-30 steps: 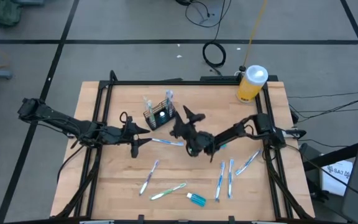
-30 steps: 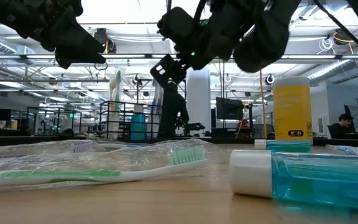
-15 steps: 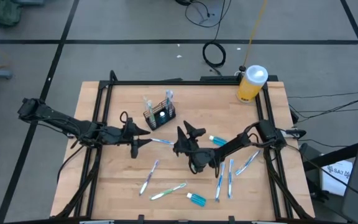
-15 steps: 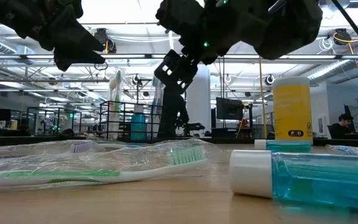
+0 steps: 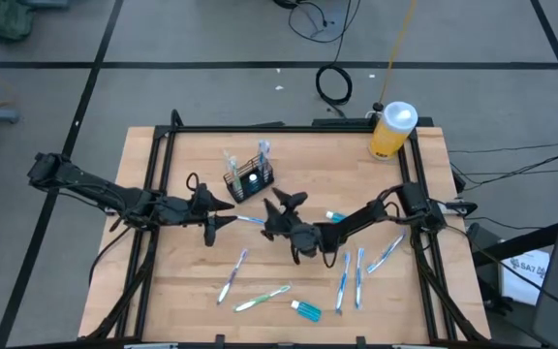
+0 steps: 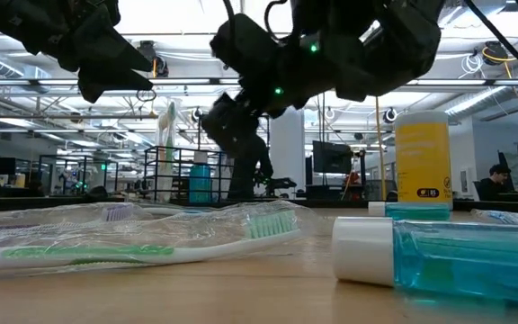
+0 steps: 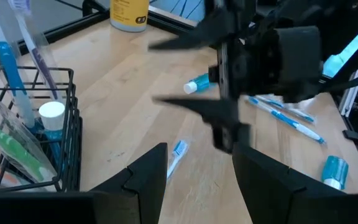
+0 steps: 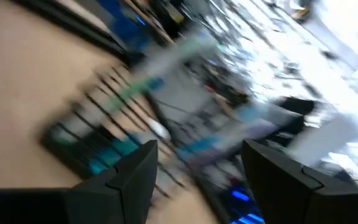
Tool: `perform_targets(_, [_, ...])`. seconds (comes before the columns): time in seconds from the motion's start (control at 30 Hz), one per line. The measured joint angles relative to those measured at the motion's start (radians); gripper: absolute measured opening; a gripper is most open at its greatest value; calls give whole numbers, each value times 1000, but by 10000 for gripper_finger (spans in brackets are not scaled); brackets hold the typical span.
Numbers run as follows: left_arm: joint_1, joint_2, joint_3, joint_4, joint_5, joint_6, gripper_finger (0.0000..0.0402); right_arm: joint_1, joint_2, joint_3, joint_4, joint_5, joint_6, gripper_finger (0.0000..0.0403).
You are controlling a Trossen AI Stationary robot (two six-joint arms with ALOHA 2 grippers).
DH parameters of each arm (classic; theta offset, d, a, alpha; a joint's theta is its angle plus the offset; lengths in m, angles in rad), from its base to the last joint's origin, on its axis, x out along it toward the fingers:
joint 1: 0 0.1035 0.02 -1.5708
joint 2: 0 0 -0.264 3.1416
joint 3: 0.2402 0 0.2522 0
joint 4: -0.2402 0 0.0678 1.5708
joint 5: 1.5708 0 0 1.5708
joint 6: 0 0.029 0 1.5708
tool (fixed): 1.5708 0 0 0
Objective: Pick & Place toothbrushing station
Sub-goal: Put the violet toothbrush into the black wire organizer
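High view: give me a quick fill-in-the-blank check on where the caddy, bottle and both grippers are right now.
1. The black wire caddy holds toothbrushes and stands ____ on the table.
2. The yellow bottle has a ____ cap.
3. The right gripper is open and holds ____.
4. The left gripper is ____, beside the caddy.

Missing words: upright; white; nothing; open

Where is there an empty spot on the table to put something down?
Bare wood lies along the far edge between the black caddy and the yellow bottle, and at the near left corner beside the loose toothbrushes. The middle is crowded: the left gripper and right gripper hang there, open, with a toothbrush between them.
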State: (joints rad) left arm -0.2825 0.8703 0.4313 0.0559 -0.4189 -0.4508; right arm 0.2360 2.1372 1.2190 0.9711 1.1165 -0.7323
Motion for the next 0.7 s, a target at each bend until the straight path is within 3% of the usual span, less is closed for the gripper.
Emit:
perform_targets(0.1, [0, 0, 0, 0, 0, 0, 189, 4, -11, 0, -97, -210, 157, 224])
perform_targets(0.23, [1, 0, 0, -2, -1, 1, 189, 11, -86, 0, -380, -434, 341, 224])
perform_targets(0.5, [0, 0, 0, -2, -1, 23, 189, -21, -321, -11, -959, -494, 647, 224])
perform_targets(0.6, [0, 0, 0, -2, -1, 19, 189, -60, -409, -79, -1001, -549, 726, 224])
perform_targets(0.7, [-2, 0, 0, 0, -1, 18, 189, -112, -489, -198, -941, -748, 795, 224])
